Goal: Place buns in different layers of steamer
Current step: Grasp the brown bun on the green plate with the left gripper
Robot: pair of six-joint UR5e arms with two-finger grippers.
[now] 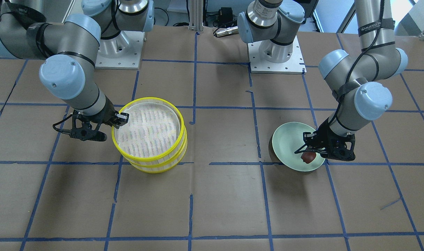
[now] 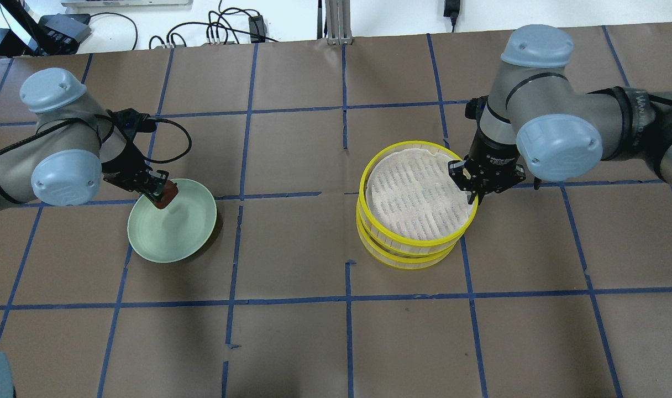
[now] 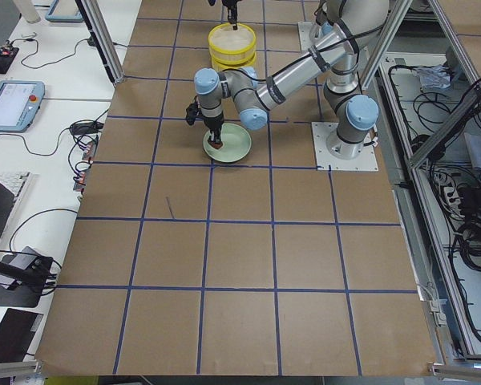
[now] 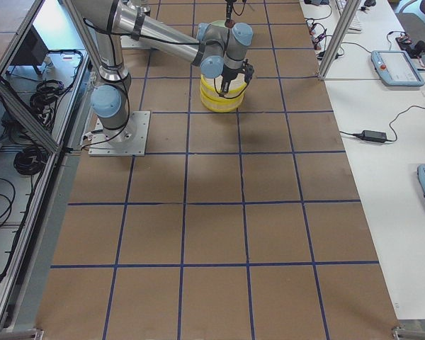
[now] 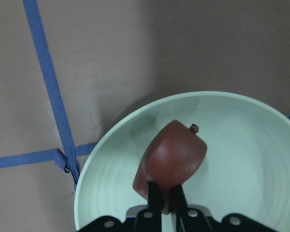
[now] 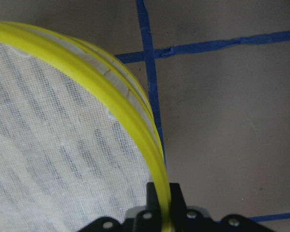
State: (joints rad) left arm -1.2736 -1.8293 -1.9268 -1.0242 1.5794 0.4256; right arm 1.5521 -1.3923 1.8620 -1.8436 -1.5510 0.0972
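Note:
My left gripper (image 2: 160, 194) is shut on the reddish-brown bun (image 2: 168, 192) and holds it over the far-left part of the pale green plate (image 2: 176, 235). The left wrist view shows the bun (image 5: 174, 154) pinched between the fingers above the plate (image 5: 241, 164). My right gripper (image 2: 473, 190) is shut on the yellow rim of the steamer's upper tray (image 2: 363, 182). That tray sits slightly askew on the lower tray (image 2: 408, 262). The right wrist view shows the fingers straddling the rim (image 6: 111, 92). The upper tray's liner is bare. The white bun is out of view.
The brown table has a blue tape grid. Both arm bases (image 1: 276, 52) stand at the robot's side of the table. Bare table lies between the plate (image 1: 288, 139) and the steamer (image 1: 182, 122).

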